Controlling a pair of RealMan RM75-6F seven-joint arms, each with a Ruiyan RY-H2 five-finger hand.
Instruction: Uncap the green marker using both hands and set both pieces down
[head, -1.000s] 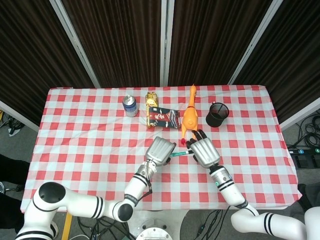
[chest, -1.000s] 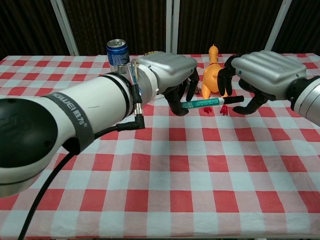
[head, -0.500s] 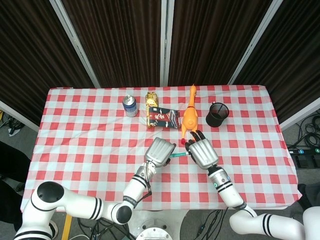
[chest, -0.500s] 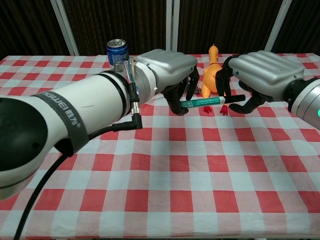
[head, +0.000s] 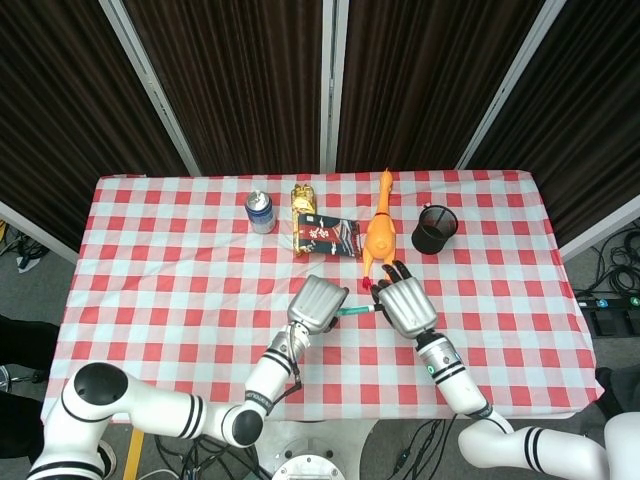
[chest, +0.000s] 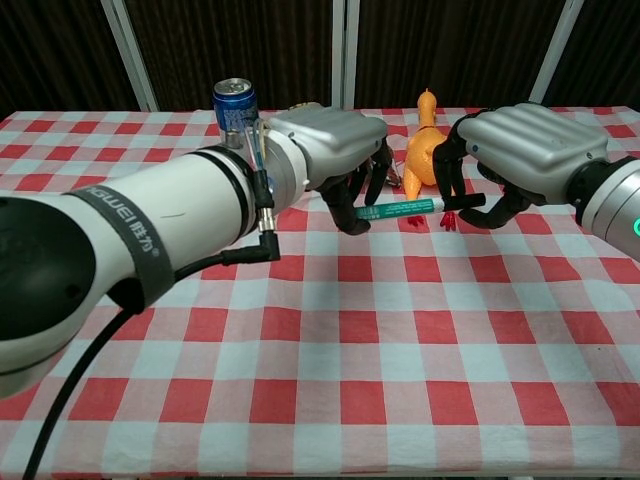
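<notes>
The green marker (chest: 405, 208) hangs level above the checked cloth, held between both hands. My left hand (chest: 330, 135) grips its left end from above, fingers curled under the barrel. My right hand (chest: 530, 145) closes on the right end, fingers hooked over it and the thumb under the dark tip. In the head view a short length of the marker (head: 355, 311) shows between the left hand (head: 318, 303) and the right hand (head: 407, 305). Whether the cap sits tight or has slid is hidden by the fingers.
Right behind the hands lies an orange rubber chicken (head: 379, 233). A dark snack packet (head: 327, 236), a golden packet (head: 302, 199) and a blue soda can (head: 260, 211) stand further back. A black mesh cup (head: 435, 229) is at the back right.
The right hand moved in and closed its fingers over the marker's right end. The left hand and marker shifted slightly left and down.
</notes>
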